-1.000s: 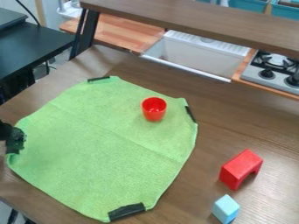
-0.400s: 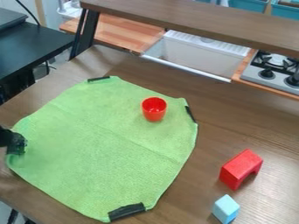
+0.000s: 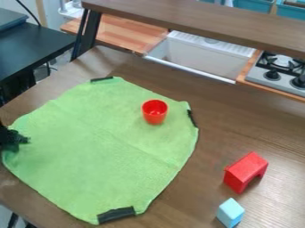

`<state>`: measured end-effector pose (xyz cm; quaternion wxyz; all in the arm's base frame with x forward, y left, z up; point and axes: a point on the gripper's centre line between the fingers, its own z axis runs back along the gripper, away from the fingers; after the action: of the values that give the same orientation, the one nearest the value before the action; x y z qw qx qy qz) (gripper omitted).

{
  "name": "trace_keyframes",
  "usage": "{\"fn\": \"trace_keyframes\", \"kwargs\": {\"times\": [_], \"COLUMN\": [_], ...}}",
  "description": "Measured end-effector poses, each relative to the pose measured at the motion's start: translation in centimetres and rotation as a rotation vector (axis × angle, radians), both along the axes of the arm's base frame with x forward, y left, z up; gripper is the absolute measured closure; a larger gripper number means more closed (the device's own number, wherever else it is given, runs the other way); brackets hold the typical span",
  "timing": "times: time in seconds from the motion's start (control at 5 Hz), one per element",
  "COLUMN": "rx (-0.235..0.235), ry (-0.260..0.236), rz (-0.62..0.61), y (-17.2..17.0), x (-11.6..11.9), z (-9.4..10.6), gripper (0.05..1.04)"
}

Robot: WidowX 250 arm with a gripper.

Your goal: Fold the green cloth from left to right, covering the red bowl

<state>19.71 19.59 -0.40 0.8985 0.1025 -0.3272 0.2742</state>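
Gripper (image 3: 19,138) low at left edge of view, pointing inward, at left corner of green cloth (image 3: 101,147). Whether closed or apart: cannot tell. Cloth spread on desk (image 3: 191,196); red cup (image 3: 154,117) upright on it. Red block (image 3: 241,173), light-blue block (image 3: 229,213) off its right side.

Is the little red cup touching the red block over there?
Apart: in the camera view, the cup stands on the green cloth, with bare tabletop between it and the red block.
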Motion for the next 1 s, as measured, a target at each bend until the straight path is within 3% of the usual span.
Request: {"fn": "trace_keyframes", "kwargs": {"times": [0.2,0.4,0.6,0.8,1.0], "rx": [-0.007,-0.065,-0.14,-0.211,-0.246], "ry": [0.008,-0.014,-0.092,-0.117,-0.103], "rz": [-0.028,-0.023,0.015,0.007,0.001], "y": [-0.1,-0.9,-1.6,-3.6,-5.9], "x": [0.2,0.4,1.2,2.6,4.5], "z": [0.0,1.1,4.7,6.8,7.8], "gripper": [0.919,1.015,1.03,1.032,1.032]}}
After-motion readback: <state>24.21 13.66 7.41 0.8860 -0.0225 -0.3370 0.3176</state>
